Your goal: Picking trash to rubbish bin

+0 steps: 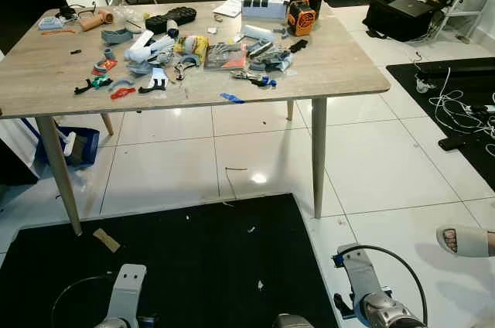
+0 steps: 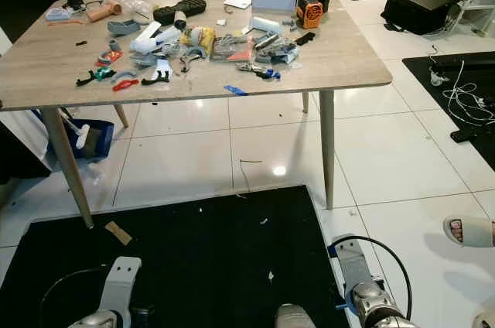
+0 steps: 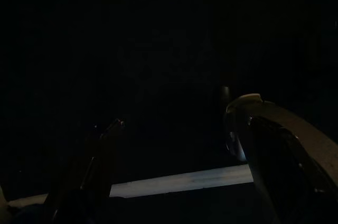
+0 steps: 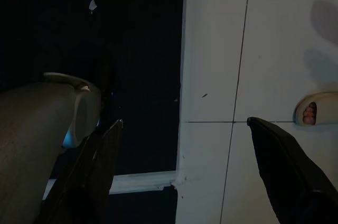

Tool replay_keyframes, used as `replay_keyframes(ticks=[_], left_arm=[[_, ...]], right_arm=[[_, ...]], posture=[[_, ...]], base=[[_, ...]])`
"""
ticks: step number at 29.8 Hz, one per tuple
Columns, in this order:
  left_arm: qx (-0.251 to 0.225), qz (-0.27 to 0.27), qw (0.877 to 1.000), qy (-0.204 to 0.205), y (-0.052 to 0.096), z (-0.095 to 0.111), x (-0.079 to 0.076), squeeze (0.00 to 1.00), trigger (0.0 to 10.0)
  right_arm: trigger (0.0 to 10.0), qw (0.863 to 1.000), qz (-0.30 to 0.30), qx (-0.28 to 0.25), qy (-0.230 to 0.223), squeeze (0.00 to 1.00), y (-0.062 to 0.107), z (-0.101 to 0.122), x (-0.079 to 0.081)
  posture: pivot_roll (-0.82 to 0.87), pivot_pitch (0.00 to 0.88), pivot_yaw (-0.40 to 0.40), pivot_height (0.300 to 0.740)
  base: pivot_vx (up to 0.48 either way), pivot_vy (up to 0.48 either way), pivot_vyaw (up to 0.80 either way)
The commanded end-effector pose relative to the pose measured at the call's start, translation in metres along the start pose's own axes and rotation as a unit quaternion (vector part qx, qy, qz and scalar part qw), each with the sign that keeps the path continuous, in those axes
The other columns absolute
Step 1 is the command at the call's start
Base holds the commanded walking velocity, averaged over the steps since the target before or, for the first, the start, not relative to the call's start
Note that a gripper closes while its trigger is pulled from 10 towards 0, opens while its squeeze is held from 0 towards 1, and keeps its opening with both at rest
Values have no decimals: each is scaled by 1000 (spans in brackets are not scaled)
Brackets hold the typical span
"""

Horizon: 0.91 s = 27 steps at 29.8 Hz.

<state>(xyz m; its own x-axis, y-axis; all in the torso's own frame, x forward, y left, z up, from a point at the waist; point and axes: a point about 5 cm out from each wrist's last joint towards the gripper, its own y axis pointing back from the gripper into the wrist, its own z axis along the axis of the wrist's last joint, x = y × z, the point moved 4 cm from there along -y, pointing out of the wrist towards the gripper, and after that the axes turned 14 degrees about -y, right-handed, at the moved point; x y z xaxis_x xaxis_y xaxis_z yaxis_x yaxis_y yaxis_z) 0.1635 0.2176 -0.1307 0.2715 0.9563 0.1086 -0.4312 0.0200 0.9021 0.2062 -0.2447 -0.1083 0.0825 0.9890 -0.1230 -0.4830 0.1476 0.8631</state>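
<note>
A wooden bench [image 1: 46, 80] stands ahead on white tile, strewn with clutter — tools, plastic parts, wrappers [image 1: 193, 48] and an orange device [image 1: 301, 15] toward the far right. On the black mat [image 1: 193, 266] nearer the robot lie small scraps: a brown piece [image 1: 107, 240] near the left bench leg and white bits [image 1: 259, 285]. Both arms hang low. The left end effector [image 3: 179, 150] and right end effector [image 4: 185, 155] have fingers spread apart, empty. A person's sandalled foot [image 1: 465, 240] rests at right.
</note>
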Motion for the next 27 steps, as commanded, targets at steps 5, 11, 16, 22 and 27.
replay_keyframes(ticks=[5, 11, 16, 22, 27], left_arm=[[4, 0, 1000, -1, 0, -2, 0, 0, 10000], [4, -1, 1000, -1, 0, -2, 0, 0, 10000], [4, 0, 1000, -2, 0, -2, 1, 0, 10000], [4, 0, 1000, -3, 0, -2, 1, 0, 10000], [4, 0, 1000, -4, 0, -2, 1, 0, 10000]], right_arm=[[10000, 1000, 2, 3, 1, 0, 0, 0, 0], [10000, 1000, 3, 4, 2, 0, 0, 0, 0], [10000, 1000, 3, 4, 3, 0, 0, 0, 0], [10000, 1000, 4, 4, 3, 0, 0, 0, 1], [10000, 1000, 4, 4, 4, 0, 0, 0, 1]], posture=[[-66, 0, 42, 740], [-66, 0, 43, 740], [-66, 0, 43, 740], [-66, 0, 44, 740], [-66, 0, 45, 740]], base=[[0, 0, 0], [0, 0, 0], [0, 0, 0], [0, 0, 0], [0, 0, 0]])
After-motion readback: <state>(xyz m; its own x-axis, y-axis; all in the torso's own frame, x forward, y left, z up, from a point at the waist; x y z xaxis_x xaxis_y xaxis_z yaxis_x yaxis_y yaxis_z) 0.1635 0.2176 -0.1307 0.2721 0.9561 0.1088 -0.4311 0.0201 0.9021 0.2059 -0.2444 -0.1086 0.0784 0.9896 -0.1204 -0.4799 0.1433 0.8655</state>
